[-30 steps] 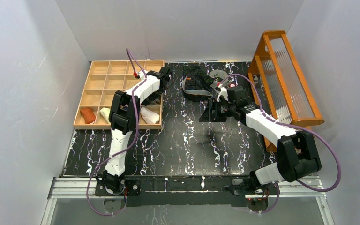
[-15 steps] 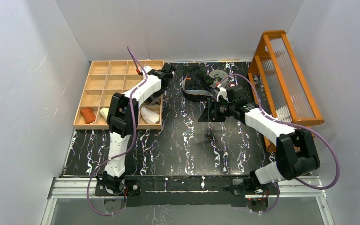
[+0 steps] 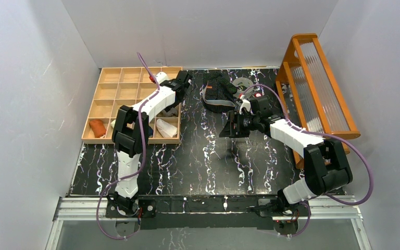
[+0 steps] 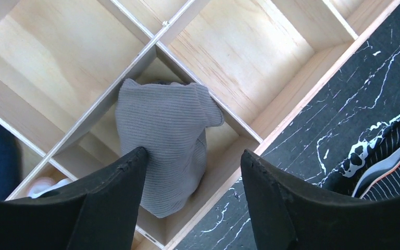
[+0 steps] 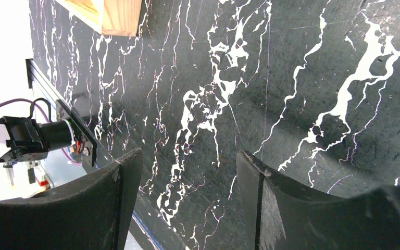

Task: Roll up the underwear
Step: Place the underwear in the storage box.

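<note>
A rolled grey ribbed underwear [image 4: 164,130] lies in a cell at the right edge of the wooden tray [image 4: 271,125]. My left gripper [image 4: 192,156] hangs open just above it; its left finger overlaps the cloth's edge and nothing is pinched. In the top view the left gripper [image 3: 181,88] hides part of that roll. The black striped underwear [image 3: 217,91] lies spread at the back of the table, and its corner shows in the left wrist view [image 4: 396,156]. My right gripper [image 3: 229,129] is open and empty over bare marble [image 5: 187,156], in front of the black underwear.
The tray [image 3: 109,88] also holds a red-brown roll [image 3: 97,127], a cream roll [image 3: 115,125] and a white roll [image 3: 166,127]. An orange rack [image 3: 317,88] stands at the right. A clear tape ring [image 3: 245,82] and a small red-topped object [image 3: 258,95] sit behind the right gripper.
The left arm's elbow has swung left while its gripper stayed over the tray's right edge, jaws narrowing. The right arm has shifted slightly left.
</note>
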`<state>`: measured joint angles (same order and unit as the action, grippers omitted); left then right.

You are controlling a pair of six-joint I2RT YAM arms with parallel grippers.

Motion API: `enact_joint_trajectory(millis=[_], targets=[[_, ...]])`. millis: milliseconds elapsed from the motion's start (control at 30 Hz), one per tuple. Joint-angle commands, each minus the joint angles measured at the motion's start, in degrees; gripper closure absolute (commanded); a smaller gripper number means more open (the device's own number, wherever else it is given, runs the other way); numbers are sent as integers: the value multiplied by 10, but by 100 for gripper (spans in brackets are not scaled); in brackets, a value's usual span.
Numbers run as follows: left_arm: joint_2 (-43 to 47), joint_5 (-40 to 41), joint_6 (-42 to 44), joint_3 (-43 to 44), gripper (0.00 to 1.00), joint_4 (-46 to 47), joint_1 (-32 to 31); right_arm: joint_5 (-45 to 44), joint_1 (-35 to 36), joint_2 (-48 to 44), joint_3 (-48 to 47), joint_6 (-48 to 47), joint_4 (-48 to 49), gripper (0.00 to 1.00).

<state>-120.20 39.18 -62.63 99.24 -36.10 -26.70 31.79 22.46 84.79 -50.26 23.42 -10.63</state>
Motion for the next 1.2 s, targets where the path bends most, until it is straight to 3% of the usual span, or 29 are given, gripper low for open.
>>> enact_joint_trajectory(millis=[0,467,567,700,767,800,900,1033,1167], targets=[[23,19,2,-22,40,28,1,18,-3,5,-23,-4,-10,26],[-3,-44,56,-58,70,89,41,19,-4,8,-36,-7,-26,26],[4,-53,69,-54,71,89,41,22,-5,5,-47,-7,-27,26],[36,-65,93,-51,54,96,39,27,-9,-5,-57,12,2,23],[64,-61,111,-54,37,106,34,33,-14,-8,-61,27,21,18],[81,-64,120,-61,27,115,32,33,-18,-9,-64,33,27,4],[143,-97,157,-117,2,182,32,28,-27,-3,-77,41,34,2],[225,-125,188,-183,2,253,30,27,-35,9,-85,48,43,2],[275,-184,201,-212,2,249,31,15,-43,12,-80,66,66,2]])
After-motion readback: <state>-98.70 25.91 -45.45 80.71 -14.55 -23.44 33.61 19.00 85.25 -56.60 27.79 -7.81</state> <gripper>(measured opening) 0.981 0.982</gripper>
